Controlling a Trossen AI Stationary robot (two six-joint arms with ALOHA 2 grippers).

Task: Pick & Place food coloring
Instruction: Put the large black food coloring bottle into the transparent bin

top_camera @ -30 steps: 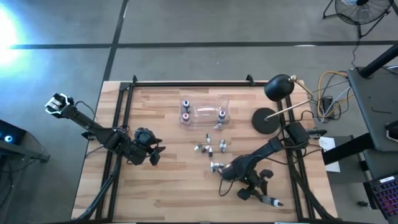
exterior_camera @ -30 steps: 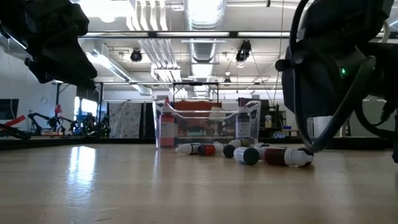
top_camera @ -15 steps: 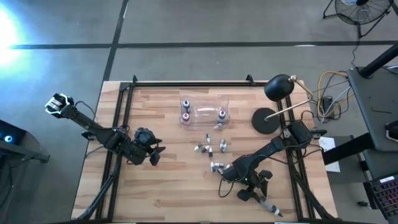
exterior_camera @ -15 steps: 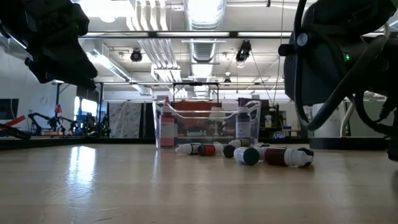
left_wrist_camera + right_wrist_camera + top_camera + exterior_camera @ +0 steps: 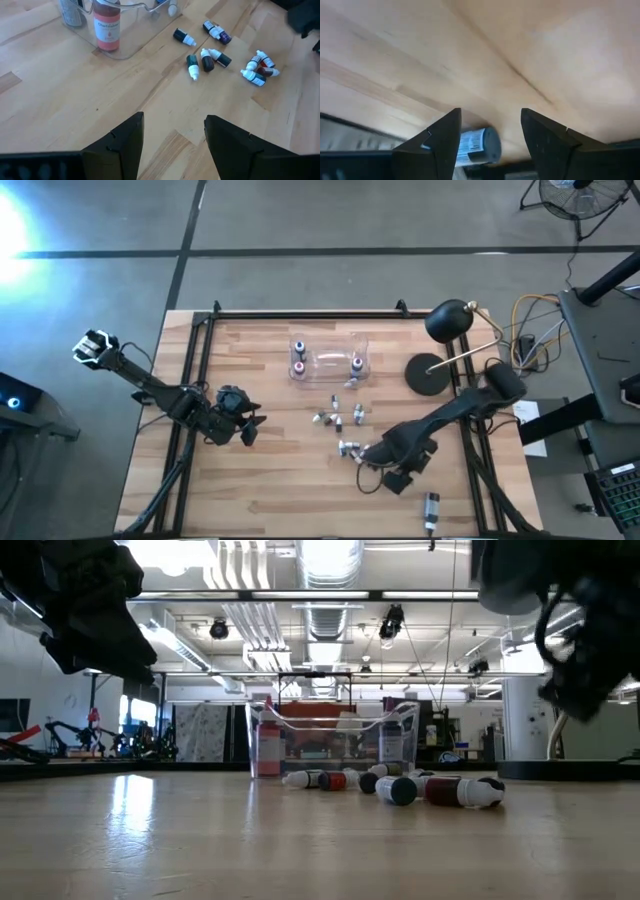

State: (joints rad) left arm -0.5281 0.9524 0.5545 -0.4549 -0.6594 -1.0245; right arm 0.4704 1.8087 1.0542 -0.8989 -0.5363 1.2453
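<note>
Hovering right gripper (image 5: 372, 461), fingers apart, beside scattered food coloring bottles (image 5: 338, 421).

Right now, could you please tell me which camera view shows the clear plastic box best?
The high view: the clear plastic box lies whole, upright bottles at both ends. The low view shows its side beyond the loose bottles; the left wrist view only a corner; the right wrist view nothing.

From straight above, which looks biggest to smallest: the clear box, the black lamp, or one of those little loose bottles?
1. Black lamp, counting its round base and shade.
2. Clear box; its footprint looks roughly comparable to the lamp's, so this ranking is unsure.
3. Loose bottle, plainly the smallest.
</note>
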